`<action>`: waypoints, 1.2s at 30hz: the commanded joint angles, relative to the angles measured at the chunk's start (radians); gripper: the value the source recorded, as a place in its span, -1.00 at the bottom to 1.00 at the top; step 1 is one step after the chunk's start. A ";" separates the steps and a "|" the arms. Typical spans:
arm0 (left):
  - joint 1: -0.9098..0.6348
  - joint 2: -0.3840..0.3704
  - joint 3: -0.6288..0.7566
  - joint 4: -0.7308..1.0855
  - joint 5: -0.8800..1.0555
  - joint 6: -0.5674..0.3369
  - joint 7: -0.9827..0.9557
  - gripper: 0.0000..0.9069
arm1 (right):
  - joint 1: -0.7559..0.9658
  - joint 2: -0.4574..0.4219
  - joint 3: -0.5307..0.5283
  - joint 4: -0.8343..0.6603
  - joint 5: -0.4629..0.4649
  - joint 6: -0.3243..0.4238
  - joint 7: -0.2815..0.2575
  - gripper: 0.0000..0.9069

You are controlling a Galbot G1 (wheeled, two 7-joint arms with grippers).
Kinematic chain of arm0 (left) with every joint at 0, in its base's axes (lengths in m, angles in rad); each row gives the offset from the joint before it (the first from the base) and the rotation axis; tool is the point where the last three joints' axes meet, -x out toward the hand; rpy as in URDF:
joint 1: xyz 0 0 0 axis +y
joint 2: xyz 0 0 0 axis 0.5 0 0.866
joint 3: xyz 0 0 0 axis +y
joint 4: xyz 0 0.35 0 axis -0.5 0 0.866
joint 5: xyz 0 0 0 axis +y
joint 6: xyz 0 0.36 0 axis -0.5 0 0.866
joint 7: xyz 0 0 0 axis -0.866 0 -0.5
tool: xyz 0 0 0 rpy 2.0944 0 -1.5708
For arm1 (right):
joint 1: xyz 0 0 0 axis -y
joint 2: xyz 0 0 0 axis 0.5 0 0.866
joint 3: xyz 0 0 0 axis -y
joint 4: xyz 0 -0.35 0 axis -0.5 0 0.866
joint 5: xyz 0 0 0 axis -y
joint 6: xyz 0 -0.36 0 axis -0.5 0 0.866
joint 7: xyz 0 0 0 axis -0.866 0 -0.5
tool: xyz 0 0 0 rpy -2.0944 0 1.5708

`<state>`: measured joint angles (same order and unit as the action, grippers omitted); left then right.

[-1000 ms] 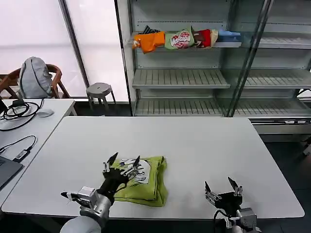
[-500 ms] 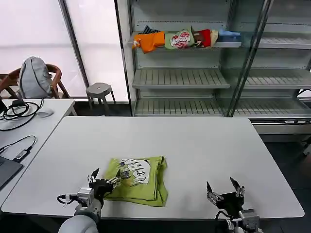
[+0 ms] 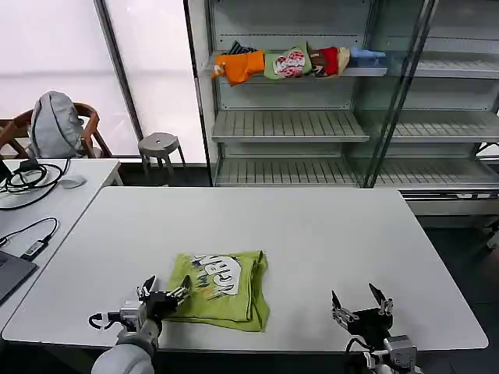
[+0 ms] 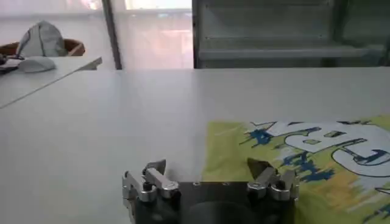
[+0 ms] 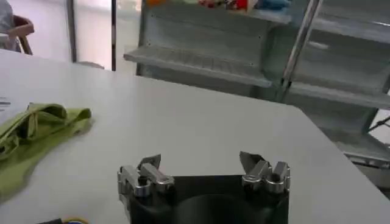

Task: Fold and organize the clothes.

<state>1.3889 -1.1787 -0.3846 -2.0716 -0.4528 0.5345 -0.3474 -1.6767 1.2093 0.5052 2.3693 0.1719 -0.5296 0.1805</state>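
We count one lime-green cotton T-shirt [image 3: 221, 289] with a white-and-dark print, folded on one white rectangular table [image 3: 327, 241]. Two metal grippers — the left gripper [image 3: 165, 291] and the right gripper [image 3: 361, 304] — each show two spread fingers. On the upper metal shelf [image 3: 366, 72] we count more than four bundled garments [image 3: 292, 62] — among them orange, green, red, blue.

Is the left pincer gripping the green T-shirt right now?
No, the left pincer is open at the green T-shirt edge, holding no cloth.
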 commanded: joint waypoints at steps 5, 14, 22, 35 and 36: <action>0.010 0.009 -0.012 0.018 -0.104 -0.093 0.071 1.00 | -0.002 0.001 -0.002 -0.002 0.000 0.000 0.000 1.00; 0.018 0.014 -0.020 -0.001 -0.125 -0.139 0.096 1.00 | -0.011 0.004 -0.004 0.002 -0.005 0.003 -0.001 1.00; 0.018 0.017 -0.031 0.038 -0.135 -0.133 0.162 1.00 | -0.018 0.005 -0.005 0.011 -0.009 0.004 -0.001 1.00; 0.031 0.011 0.005 0.034 0.052 -0.041 0.132 1.00 | -0.030 -0.002 -0.002 0.026 -0.012 0.004 -0.001 1.00; 0.028 0.010 0.006 0.036 0.054 -0.041 0.130 1.00 | -0.030 -0.002 -0.002 0.028 -0.012 0.004 -0.001 1.00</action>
<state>1.4166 -1.1648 -0.3924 -2.0365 -0.4898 0.4467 -0.2180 -1.7045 1.2081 0.5023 2.3931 0.1592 -0.5254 0.1792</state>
